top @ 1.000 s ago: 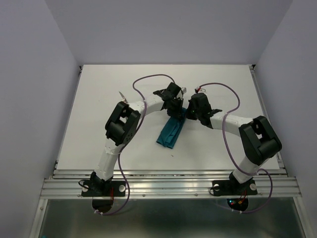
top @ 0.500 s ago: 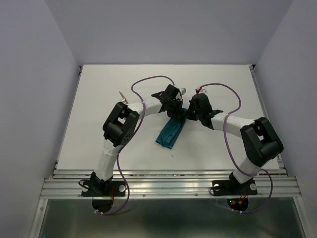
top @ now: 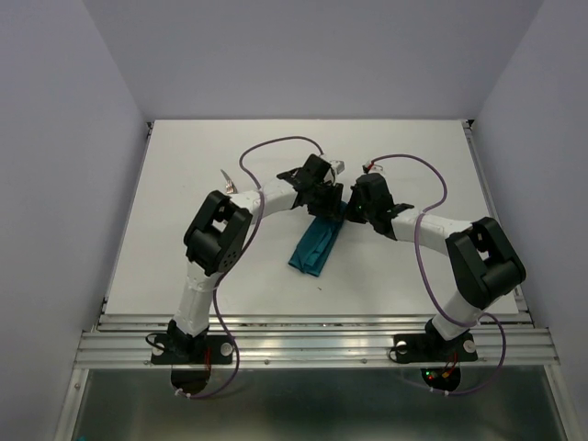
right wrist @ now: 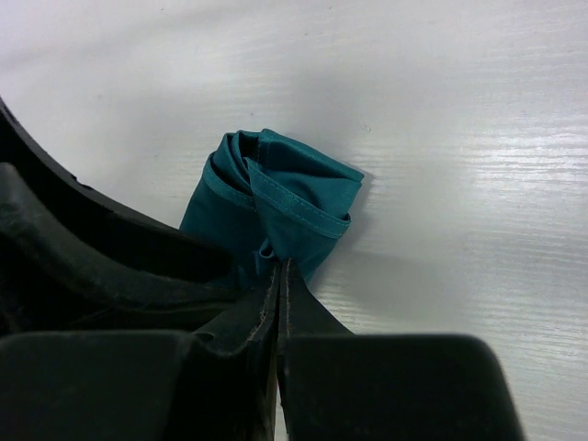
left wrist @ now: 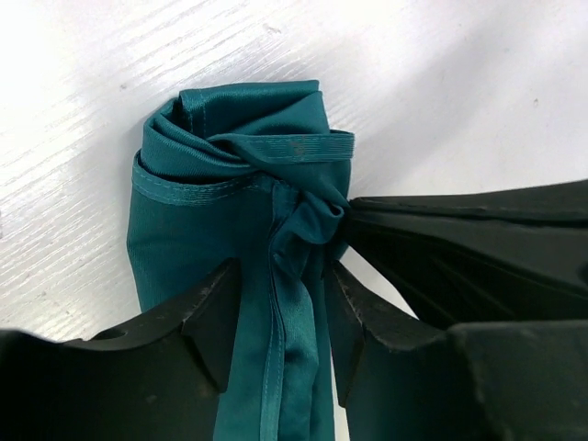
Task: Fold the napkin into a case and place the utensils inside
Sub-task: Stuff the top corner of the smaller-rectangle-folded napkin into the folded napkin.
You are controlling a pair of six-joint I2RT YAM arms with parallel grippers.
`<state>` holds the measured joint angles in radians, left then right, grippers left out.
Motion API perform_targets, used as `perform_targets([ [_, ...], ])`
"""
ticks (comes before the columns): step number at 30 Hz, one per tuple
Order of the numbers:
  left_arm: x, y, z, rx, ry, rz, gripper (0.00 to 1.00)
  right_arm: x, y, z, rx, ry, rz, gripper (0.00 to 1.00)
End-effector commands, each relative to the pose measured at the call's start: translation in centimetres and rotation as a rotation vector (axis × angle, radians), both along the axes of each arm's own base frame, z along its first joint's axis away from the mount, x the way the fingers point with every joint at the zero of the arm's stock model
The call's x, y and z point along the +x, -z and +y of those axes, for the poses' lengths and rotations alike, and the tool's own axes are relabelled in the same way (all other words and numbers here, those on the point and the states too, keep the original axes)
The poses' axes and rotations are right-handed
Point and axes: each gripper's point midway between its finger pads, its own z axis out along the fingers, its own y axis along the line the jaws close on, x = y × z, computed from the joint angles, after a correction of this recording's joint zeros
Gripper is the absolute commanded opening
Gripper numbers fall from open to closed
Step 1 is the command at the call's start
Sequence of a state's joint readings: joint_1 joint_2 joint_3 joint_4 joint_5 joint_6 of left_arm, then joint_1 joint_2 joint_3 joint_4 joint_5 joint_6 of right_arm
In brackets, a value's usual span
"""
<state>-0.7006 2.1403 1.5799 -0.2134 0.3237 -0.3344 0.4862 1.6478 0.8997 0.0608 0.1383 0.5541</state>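
Observation:
The teal napkin [top: 315, 243] lies in the middle of the table [top: 184, 165] as a narrow, long case, with its far end bunched and rolled [left wrist: 243, 138]. My left gripper [left wrist: 280, 312] stands open astride that far end, a finger on each side of a cloth fold. From the right, my right gripper [right wrist: 278, 266] is shut on a small pucker of the napkin [right wrist: 294, 193] at its tip. In the top view both grippers, left [top: 323, 197] and right [top: 354, 209], meet over the cloth's far end. A slim shiny utensil tip [top: 225, 176] pokes out beside the left arm.
The right gripper's fingers [left wrist: 459, 239] fill the right of the left wrist view. The left gripper's finger [right wrist: 92, 248] fills the left of the right wrist view. Purple cables loop above both arms. Grey walls close the table on three sides.
My left gripper's jaws have parted and let go of the cloth fold. The right gripper stays shut at the same spot. The napkin has not shifted.

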Motion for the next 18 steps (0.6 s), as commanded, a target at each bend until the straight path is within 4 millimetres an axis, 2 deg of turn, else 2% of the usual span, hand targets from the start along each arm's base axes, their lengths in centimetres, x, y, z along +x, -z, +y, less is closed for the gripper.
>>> perform_targets([
  [1, 0.0, -4.9, 0.0, -0.047, 0.038, -0.109, 0.53, 0.7, -1.5, 0.6, 0.019, -0.003, -0.059, 0.01],
  [6, -0.3, -6.0, 0.0, -0.069, 0.057, -0.126, 0.59, 0.7, -1.5, 0.6, 0.020, -0.005, -0.058, 0.01],
  [9, 0.1, -6.0, 0.4, -0.070, 0.040, -0.124, 0.58, 0.7, -1.8, 0.6, 0.022, -0.003, -0.064, 0.01],
  [10, 0.4, -6.0, 0.6, -0.073, 0.024, -0.127, 0.54, 0.7, -1.8, 0.6, 0.023, -0.002, -0.065, 0.01],
  [12, 1.0, -6.0, 1.0, -0.079, -0.025, -0.122, 0.09, 0.7, -1.9, 0.5, 0.022, -0.001, -0.067, 0.01],
  [13, 1.3, -5.9, 1.3, -0.077, -0.039, -0.119, 0.00, 0.7, -1.9, 0.5, 0.023, 0.001, -0.067, 0.01],
  [18, 1.8, -5.4, 1.1, -0.076, -0.063, -0.115, 0.00, 0.7, -2.0, 0.5, 0.020, -0.001, -0.068, 0.01],
])
